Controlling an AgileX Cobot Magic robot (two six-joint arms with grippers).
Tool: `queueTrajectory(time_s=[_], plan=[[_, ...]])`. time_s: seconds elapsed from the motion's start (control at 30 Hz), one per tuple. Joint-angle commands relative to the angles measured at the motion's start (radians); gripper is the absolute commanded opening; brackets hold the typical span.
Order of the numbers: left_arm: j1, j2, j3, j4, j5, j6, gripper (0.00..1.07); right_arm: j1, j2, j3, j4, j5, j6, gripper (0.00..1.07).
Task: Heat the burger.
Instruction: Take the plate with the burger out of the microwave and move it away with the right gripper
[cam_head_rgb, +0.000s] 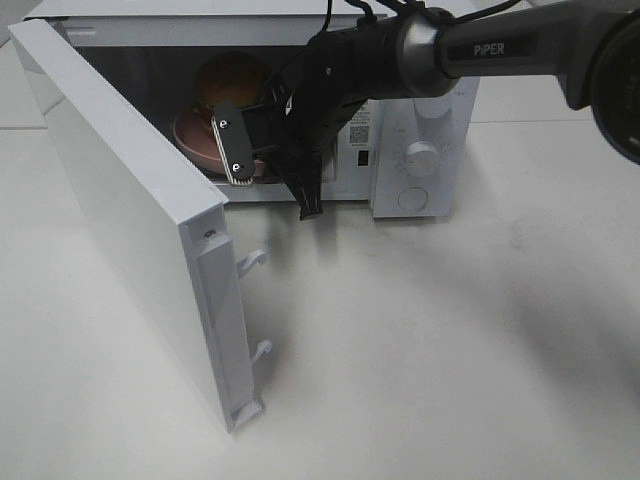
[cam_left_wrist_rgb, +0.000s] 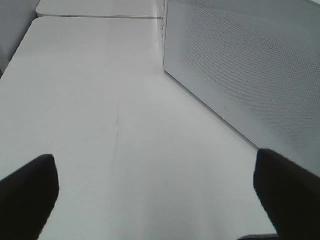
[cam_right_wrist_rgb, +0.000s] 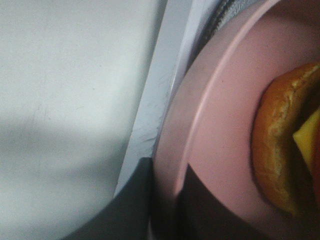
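**Burger at the microwave mouth, plate not released, door open**

Status from this moment, as I read it:

- My right gripper (cam_head_rgb: 262, 150) was at the cavity opening, upper centre of the high view, fingers closed on the rim of the pink plate (cam_right_wrist_rgb: 200, 125). The wrist view showed the plate edge clamped between my dark pads, just over the microwave's front sill.
- The burger (cam_head_rgb: 232, 80) sat on that plate, bun dome visible just inside the microwave (cam_head_rgb: 420, 150), upper centre-left of the high view. In the right wrist view the bun (cam_right_wrist_rgb: 272, 145) and a corner of yellow cheese showed at the right edge.
- I couldn't tell whether the plate was resting on the cavity floor or hanging in my grip; the arm blocked that.
- My left gripper (cam_left_wrist_rgb: 155, 195) was wide open and empty, hovering over bare table (cam_left_wrist_rgb: 100, 100), with the open door's (cam_head_rgb: 120, 200) perforated panel in the upper right of its wrist view.

Done, by my judgement: door opened, burger carried to the cavity.

Left: seat the plate fully inside, let go, withdraw, swing the door shut, turn the dials (cam_head_rgb: 422, 158). Roughly halfway.
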Motion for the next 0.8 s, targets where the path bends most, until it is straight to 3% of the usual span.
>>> queueTrajectory(time_s=[0.03,0.8], plan=[[0.0,-0.016,0.003,-0.002,-0.012,0.001,0.98,-0.002,-0.037,0.041,0.003,-0.015,-0.021,0.0],[0.0,-0.016,0.003,-0.002,-0.012,0.001,0.98,-0.002,-0.225,0.309,0.034,-0.094,-0.203,0.0]])
